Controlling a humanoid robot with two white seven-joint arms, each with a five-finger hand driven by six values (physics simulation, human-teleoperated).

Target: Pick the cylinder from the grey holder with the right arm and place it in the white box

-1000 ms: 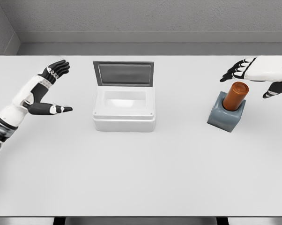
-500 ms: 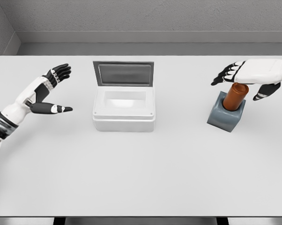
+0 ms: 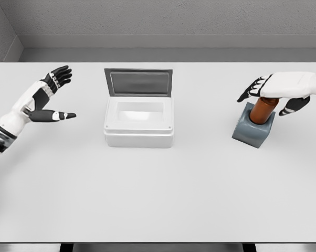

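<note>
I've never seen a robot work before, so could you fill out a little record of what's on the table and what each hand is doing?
table: white top
box: white box, lid up at the back, nothing visible inside
holder: grey holder, right of the box
cylinder: brown cylinder, upright in the holder
right hand: right hand over the cylinder top, fingers spread, not gripping
left hand: left hand open, raised at the far left, holding nothing

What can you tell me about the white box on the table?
The white box sits on the table, left of centre. It is rectangular, smooth and plastic-looking, with rounded corners and a thick rim. Its grey-lined lid stands open at the far edge. The inside looks empty. Neither hand touches it, and the grey holder stands well to its right.
</note>
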